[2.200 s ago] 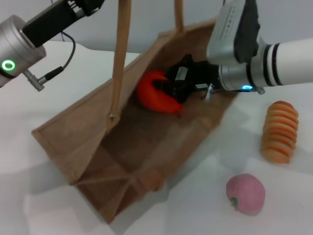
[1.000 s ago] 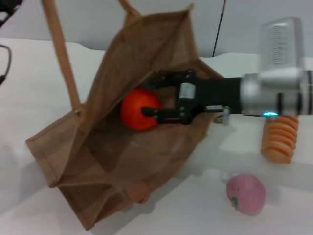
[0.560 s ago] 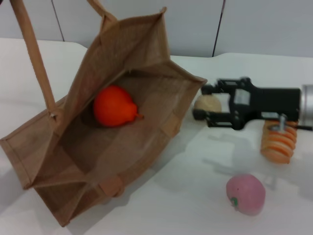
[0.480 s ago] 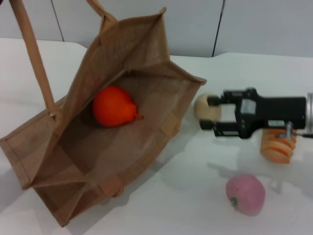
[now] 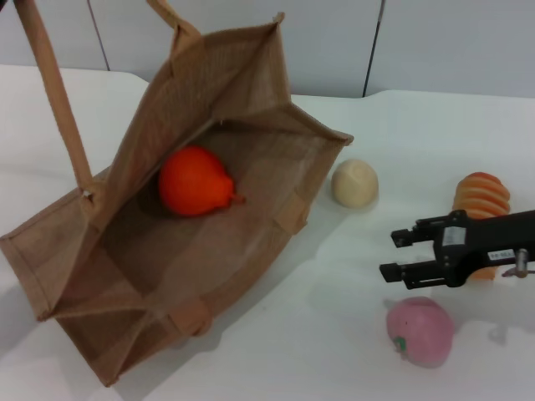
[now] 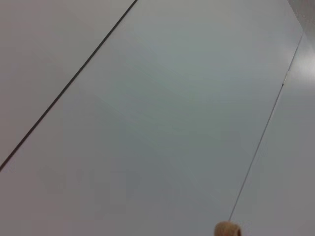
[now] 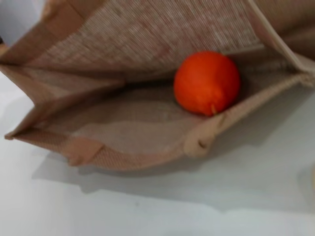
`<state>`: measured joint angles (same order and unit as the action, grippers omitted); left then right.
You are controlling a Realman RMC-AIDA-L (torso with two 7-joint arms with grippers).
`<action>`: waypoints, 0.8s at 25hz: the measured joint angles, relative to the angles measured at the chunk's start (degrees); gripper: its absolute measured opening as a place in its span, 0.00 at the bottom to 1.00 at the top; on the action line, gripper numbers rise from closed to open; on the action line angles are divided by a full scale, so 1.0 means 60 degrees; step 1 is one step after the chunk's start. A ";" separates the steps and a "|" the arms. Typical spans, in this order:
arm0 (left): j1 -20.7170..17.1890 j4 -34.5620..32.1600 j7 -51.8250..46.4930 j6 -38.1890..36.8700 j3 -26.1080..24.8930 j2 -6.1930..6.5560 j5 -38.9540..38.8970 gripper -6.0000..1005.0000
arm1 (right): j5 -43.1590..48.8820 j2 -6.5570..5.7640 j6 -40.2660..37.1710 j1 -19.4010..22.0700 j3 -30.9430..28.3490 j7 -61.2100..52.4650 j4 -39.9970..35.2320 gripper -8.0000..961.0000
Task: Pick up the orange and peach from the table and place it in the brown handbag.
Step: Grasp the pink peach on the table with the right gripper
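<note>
The brown handbag (image 5: 251, 92) lies tilted open on the white table, and one long handle (image 5: 50, 92) rises out of the top left of the head view. The orange (image 5: 195, 181) rests inside the handbag, free of any gripper. It also shows in the right wrist view (image 7: 206, 82), inside the handbag (image 7: 147, 29). The peach (image 5: 420, 331) lies on the table at the front right. My right gripper (image 5: 393, 256) is open and empty, hovering just behind the peach, outside the handbag. My left gripper is out of view.
A small beige ball (image 5: 355, 183) lies just right of the handbag's mouth. A ridged orange-tan sliced loaf (image 5: 482, 196) sits at the far right, partly behind my right gripper. The left wrist view shows only a grey wall and a tan handle tip (image 6: 226, 229).
My right gripper let go of the orange inside the handbag, drew out to the right and came forward to just behind the peach. The handbag shifted left and settled.
</note>
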<state>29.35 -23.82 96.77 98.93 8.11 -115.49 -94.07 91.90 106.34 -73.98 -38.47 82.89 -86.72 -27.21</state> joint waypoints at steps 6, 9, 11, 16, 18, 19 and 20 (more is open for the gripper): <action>-0.0007 -0.0001 0.0000 -0.0009 -0.0004 0.0002 0.0005 0.13 | 0.0734 -0.0056 -0.0002 0.0061 -0.0254 -0.0554 0.0047 0.73; -0.0010 -0.0001 0.0000 -0.0009 -0.0004 0.0001 0.0006 0.13 | 0.1175 -0.0077 -0.0006 0.0064 -0.0334 -0.0890 0.0054 0.73; -0.0011 0.0000 0.0000 -0.0014 -0.0004 0.0001 0.0006 0.13 | 0.1408 -0.0079 -0.0013 0.0067 -0.0341 -0.1106 0.0079 0.73; -0.0025 0.0000 0.0000 -0.0028 -0.0005 0.0001 0.0005 0.13 | 0.1566 -0.0138 -0.0212 0.0082 -0.0356 -0.1287 0.0277 0.73; -0.0028 0.0000 0.0000 -0.0028 -0.0004 0.0001 0.0006 0.13 | 0.1605 -0.0201 -0.0498 0.0084 -0.0411 -0.1301 0.0337 0.73; -0.0028 0.0000 0.0000 -0.0028 -0.0004 0.0001 0.0006 0.13 | 0.1605 -0.0201 -0.0498 0.0084 -0.0411 -0.1301 0.0337 0.73; -0.0028 -0.0001 0.0000 -0.0028 -0.0004 0.0001 0.0005 0.13 | 0.1621 -0.0224 -0.0613 0.0084 -0.0425 -0.1307 0.0380 0.73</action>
<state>29.18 -23.82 96.77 98.76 8.08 -115.49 -94.04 101.63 105.00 -77.66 -37.97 80.34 -94.56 -24.93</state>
